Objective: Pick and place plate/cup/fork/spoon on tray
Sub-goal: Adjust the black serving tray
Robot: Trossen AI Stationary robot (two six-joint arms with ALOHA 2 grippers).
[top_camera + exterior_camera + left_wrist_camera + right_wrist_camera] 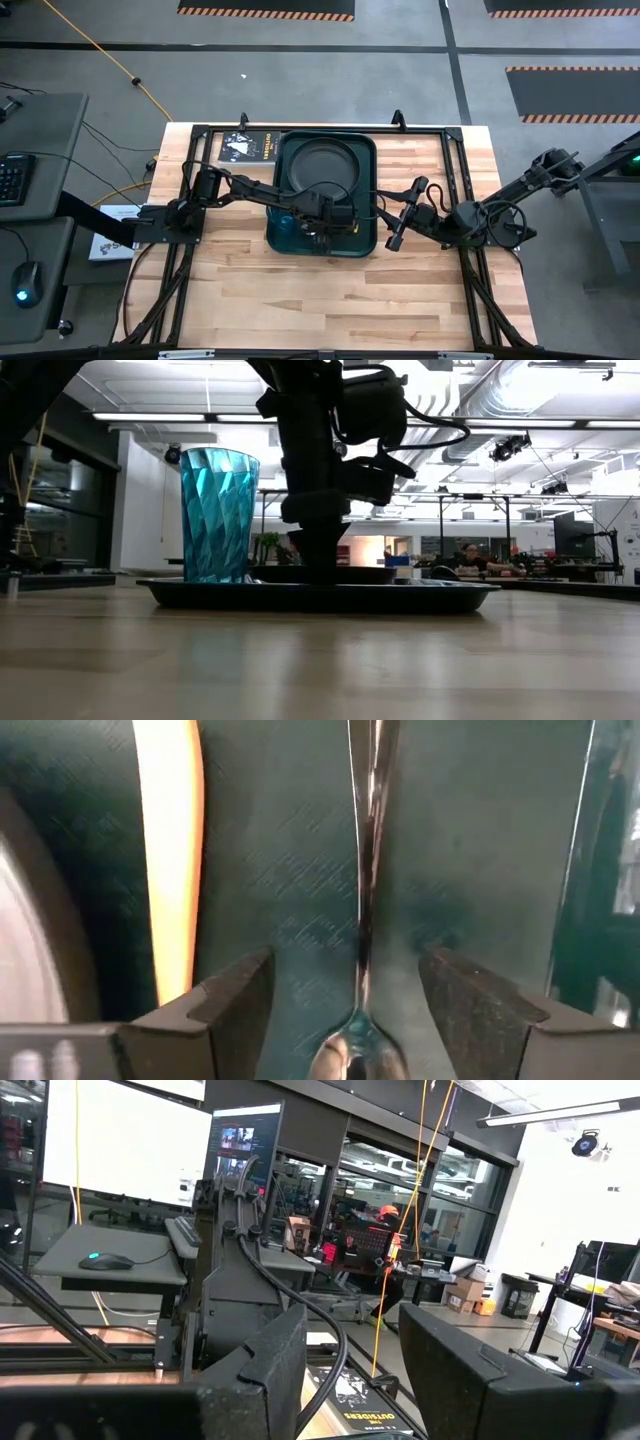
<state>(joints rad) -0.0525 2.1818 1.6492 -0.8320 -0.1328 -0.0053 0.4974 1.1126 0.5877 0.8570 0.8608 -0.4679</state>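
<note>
Fingers (235,1005) of the left gripper (345,1010) stand apart astride the spoon (365,920), which lies loose on the tray (365,150) beside the fork (168,860). Plate (320,160) and cup (218,515) sit on that tray too. The right gripper (350,1370) waits off the tray's right side, jaws parted, empty.

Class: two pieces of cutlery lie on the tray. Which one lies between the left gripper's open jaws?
The thin all-silver metal spoon. It lies between the left gripper's jaws on the dark green tray; the orange-handled fork lies outside them.
</note>
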